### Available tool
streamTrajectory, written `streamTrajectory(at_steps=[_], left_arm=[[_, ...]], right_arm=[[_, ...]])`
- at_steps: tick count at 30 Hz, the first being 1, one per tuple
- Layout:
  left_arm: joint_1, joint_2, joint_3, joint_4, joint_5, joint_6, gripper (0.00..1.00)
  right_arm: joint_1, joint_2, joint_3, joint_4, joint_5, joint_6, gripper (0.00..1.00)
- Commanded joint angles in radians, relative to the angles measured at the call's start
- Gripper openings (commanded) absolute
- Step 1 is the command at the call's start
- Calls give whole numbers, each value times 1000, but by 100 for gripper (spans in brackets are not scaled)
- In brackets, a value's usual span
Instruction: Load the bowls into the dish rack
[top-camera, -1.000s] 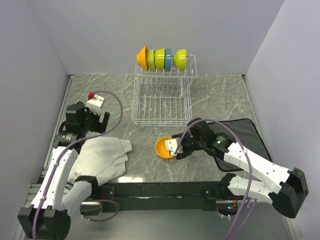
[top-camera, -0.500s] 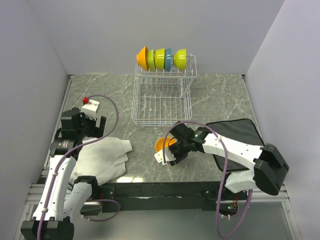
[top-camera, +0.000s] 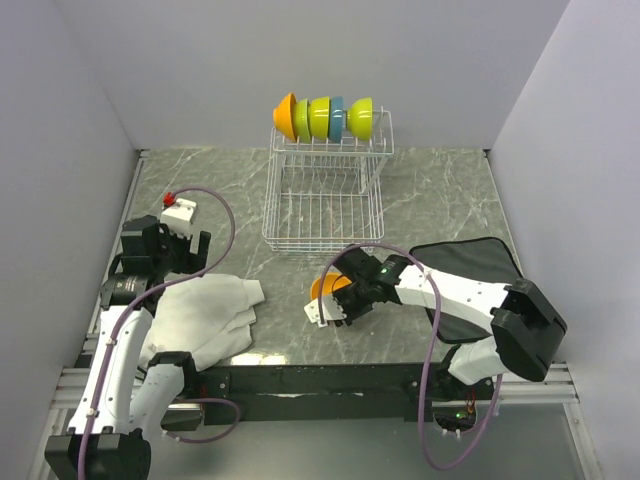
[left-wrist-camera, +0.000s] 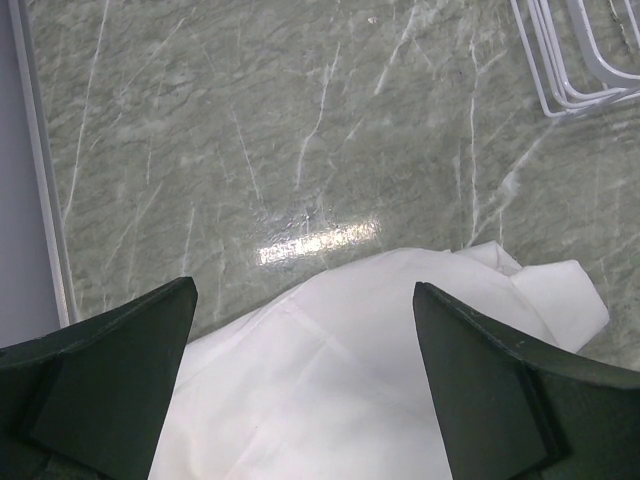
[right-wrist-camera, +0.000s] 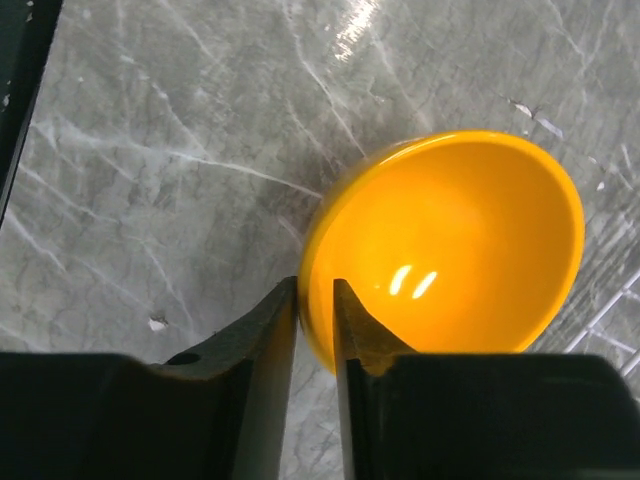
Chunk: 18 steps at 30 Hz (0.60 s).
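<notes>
An orange bowl sits on the marble table in front of the white wire dish rack; in the top view it is the orange bowl. My right gripper is shut on its near rim, one finger inside and one outside; it shows in the top view. Several bowls, orange, lime and blue, stand on edge in the rack's raised tier. My left gripper is open and empty above a white cloth, at the table's left.
The white cloth lies at the front left. A dark mat lies at the right under the right arm. The small white part with a red plug at the left is the camera mount on my left wrist. Grey walls enclose the table.
My right gripper has swung left round the orange bowl and closed on its rim. The left arm has drawn back slightly to the left.
</notes>
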Motion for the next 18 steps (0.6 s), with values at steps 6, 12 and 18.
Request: streamTrajectory(at_steps=[6,12,18], left_arm=[[7,2,14,21,30,-18,97],[5,-8,46,-25,54,10,97],[5,14,134,-36,120,37,97]], right_arm=[[19,20,20,16,38,12,7],[17,-28,260,-183,-44,41,0],[-30,61,777,-374,-164,208,0]])
